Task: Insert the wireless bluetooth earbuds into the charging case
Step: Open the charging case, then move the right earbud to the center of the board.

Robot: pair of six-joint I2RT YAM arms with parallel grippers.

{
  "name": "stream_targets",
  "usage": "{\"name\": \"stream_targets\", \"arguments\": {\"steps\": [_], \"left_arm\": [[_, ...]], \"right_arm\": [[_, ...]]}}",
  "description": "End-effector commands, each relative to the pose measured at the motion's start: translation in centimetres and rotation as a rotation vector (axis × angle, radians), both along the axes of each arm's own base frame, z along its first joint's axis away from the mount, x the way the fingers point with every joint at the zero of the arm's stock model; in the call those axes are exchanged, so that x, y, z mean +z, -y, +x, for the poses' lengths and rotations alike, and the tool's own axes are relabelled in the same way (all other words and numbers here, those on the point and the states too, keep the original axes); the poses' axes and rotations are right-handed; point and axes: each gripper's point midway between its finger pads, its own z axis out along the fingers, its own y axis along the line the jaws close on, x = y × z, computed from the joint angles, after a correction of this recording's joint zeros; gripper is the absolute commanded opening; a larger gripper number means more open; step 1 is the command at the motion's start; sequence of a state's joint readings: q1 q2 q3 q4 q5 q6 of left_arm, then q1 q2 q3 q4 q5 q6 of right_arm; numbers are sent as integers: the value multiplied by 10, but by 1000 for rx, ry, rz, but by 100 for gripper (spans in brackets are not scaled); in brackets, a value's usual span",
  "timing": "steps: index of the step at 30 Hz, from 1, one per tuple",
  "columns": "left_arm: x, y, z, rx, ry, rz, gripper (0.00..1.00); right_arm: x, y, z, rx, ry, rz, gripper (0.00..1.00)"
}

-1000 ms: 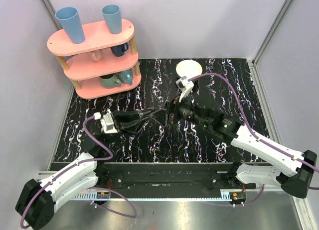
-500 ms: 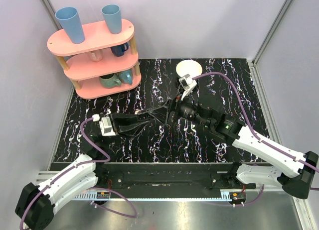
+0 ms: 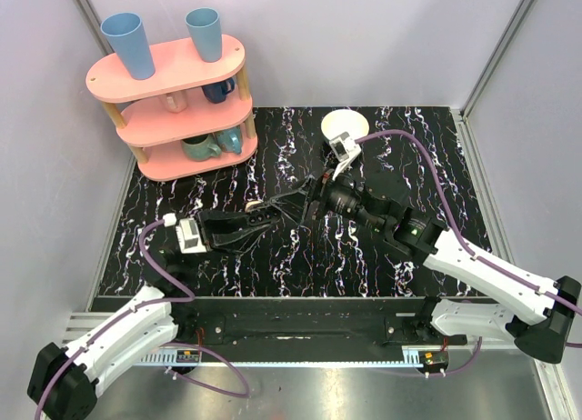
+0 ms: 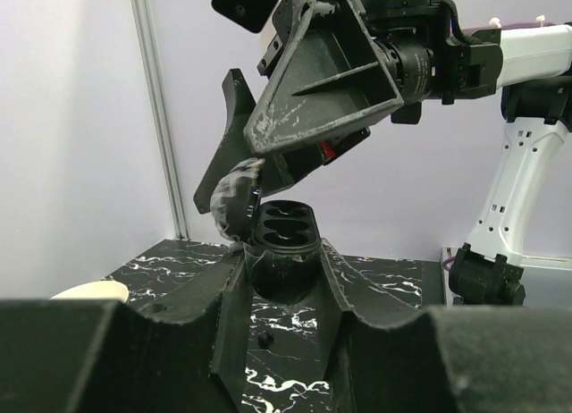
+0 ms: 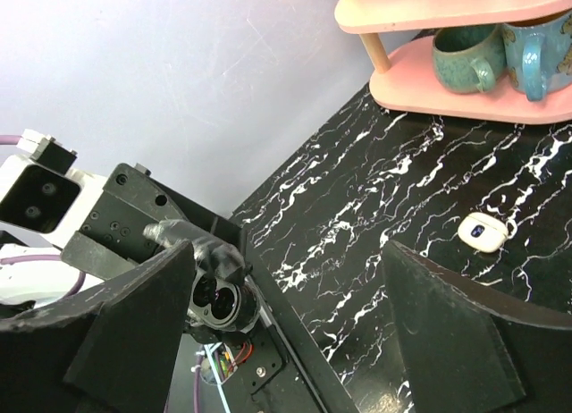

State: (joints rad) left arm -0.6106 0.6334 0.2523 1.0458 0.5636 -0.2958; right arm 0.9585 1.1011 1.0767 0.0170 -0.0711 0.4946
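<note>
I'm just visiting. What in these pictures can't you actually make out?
- Earbuds: not findable in any view; too small from above, where the left pincer meets the right pincer.
- Cream case: right wrist view, too small to see what its dark centre holds.
- Black two-socket holder in the left pincer: left wrist view, sockets in shadow, contents unclear.
- Middle-shelf mugs: top view, top tier covers most of them.
</note>
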Motion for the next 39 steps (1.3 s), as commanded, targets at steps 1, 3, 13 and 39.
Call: {"name": "stream_targets", "arguments": {"steps": [1, 3, 13, 39], "left_arm": [[8, -8, -3, 29, 29, -43, 0], [3, -8, -1, 39, 13, -41, 0], [-1, -15, 2, 81, -13, -51, 0], [12, -23, -8, 110, 26, 0, 0]], "right_arm": [[49, 4, -9, 37, 102, 131, 93], [53, 5, -11, 42, 111, 147, 92], [21, 62, 32, -322, 78, -10, 93], [-202, 285, 142, -882, -536, -391, 73]]}}
